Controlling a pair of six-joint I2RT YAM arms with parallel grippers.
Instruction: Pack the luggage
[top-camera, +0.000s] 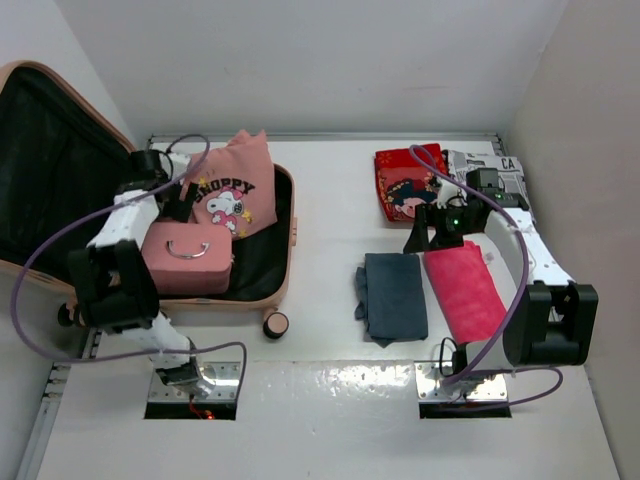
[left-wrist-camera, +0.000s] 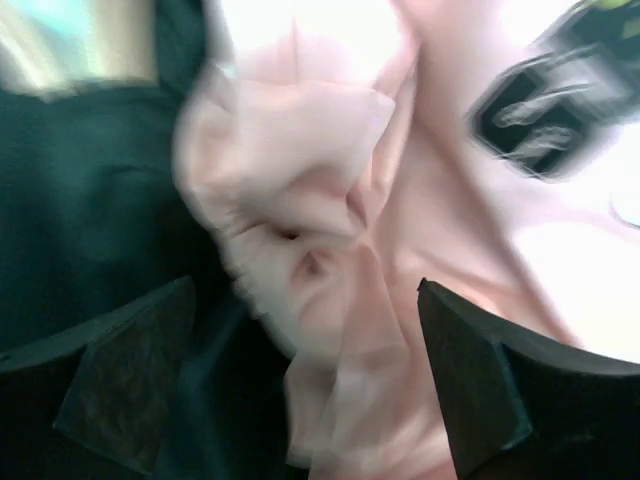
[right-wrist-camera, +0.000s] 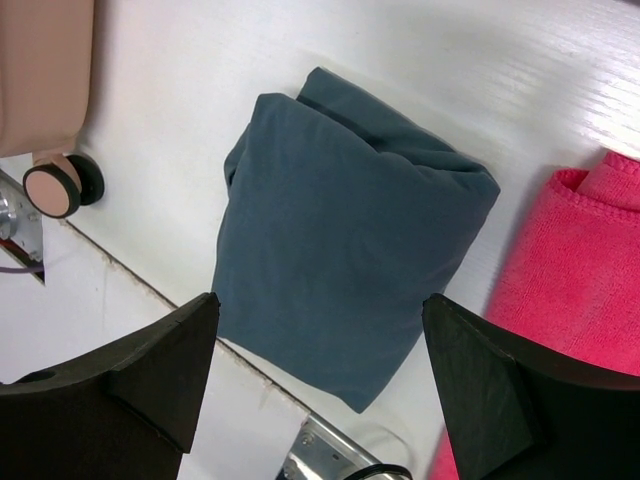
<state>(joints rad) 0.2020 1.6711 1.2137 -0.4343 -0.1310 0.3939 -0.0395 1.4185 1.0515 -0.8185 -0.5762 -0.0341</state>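
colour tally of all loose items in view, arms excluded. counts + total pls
Pale pink/peach: 3 (luggage, Snoopy fabric piece, handled box)
Hot pink: 1 (towel)
Red: 1 (patterned piece)
Blue-grey: 1 (folded cloth)
Black-and-white: 1 (printed item)
Total: 7

The luggage (top-camera: 291, 235) is a big peach-pink suitcase with a hard shell and round corners. It lies open on the left side of the worktop (top-camera: 330, 200). Its bottom half lies flat. Its lid (top-camera: 60, 150) stands up at the far left and leans back. The lid is lined with black cloth (top-camera: 35, 220). A small peach-and-black wheel (top-camera: 275, 324) sticks out at the near right corner and touches the worktop.
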